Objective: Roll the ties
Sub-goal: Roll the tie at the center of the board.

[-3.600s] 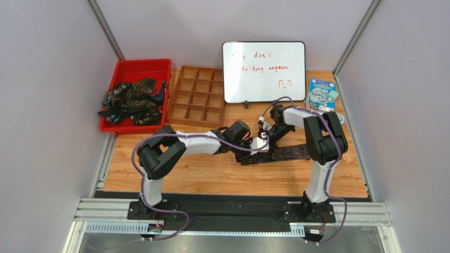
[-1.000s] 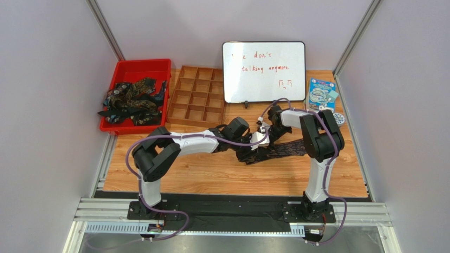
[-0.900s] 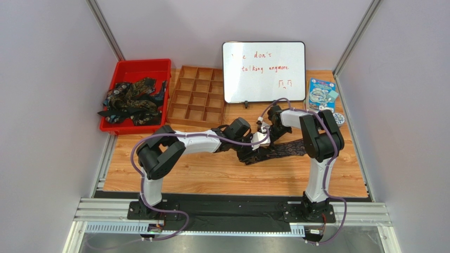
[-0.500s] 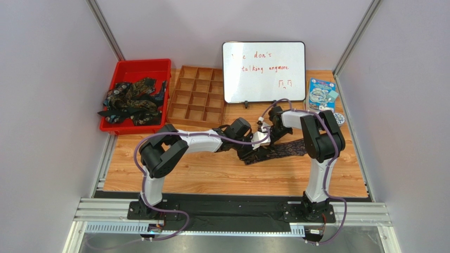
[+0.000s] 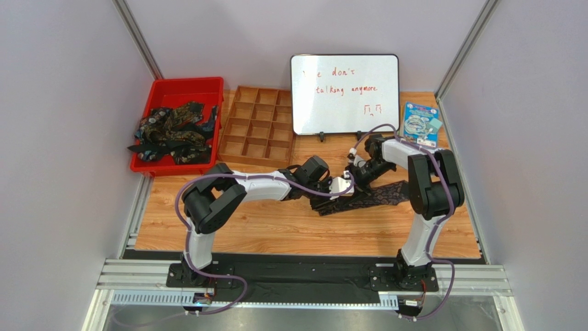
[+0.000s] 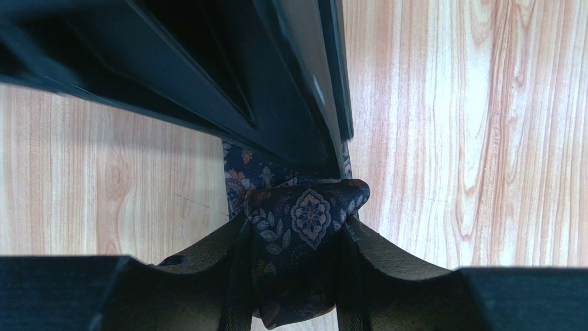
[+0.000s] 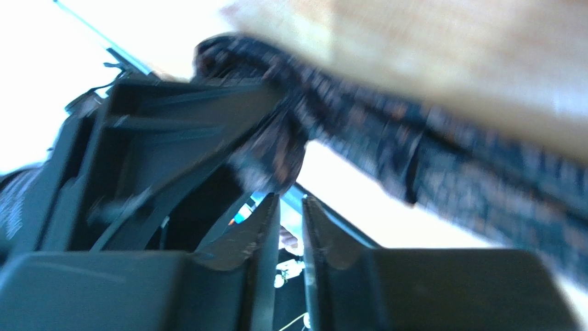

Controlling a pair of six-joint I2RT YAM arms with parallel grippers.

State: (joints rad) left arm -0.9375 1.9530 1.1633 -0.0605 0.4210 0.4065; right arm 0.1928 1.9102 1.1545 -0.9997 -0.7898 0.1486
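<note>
**Q:** Top view. Where is the workpiece?

**A:** One tie [image 5: 376, 196] lies flat on the table [image 5: 276, 227] in front of the whiteboard [image 5: 344, 93], slanting below its right half. Its left end is bunched where the two grippers meet, in front of the whiteboard's centre. The other ties [image 5: 169, 131] are heaped in the red tray [image 5: 181, 88], well left of the whiteboard. The wooden organiser [image 5: 257, 127] stands just beside the whiteboard's left edge.

**Q:** Why are both arms at one end?

**A:** Probably because a roll starts from an end. The left gripper [image 5: 338, 187] pins the coil so it cannot unwind. The right gripper [image 5: 359, 174] is then free to take a fresh hold.

**Q:** Left wrist view. What is the grip state?

**A:** The left gripper [image 6: 295, 231] is clamped on the rolled end of the tie [image 6: 307, 210]. Both fingers [image 6: 386, 258] press its sides and stand partly apart only because the fabric bundle fills the gap. The flat run of the tie passes under a dark body that hides the rest.

**Q:** Right wrist view?

**A:** This view is blurred. The right gripper [image 7: 290, 234] shows a narrow slit between its fingers with nothing in it, so it holds nothing. The tie [image 7: 428, 158] crosses beyond the fingertips. Whether it touches them cannot be told.

**Q:** What does the next move need?

**A:** In my judgement, the right gripper must retake the fabric beside the coil before the left one lets go. Otherwise the soft roll is likely to spring loose.
</note>
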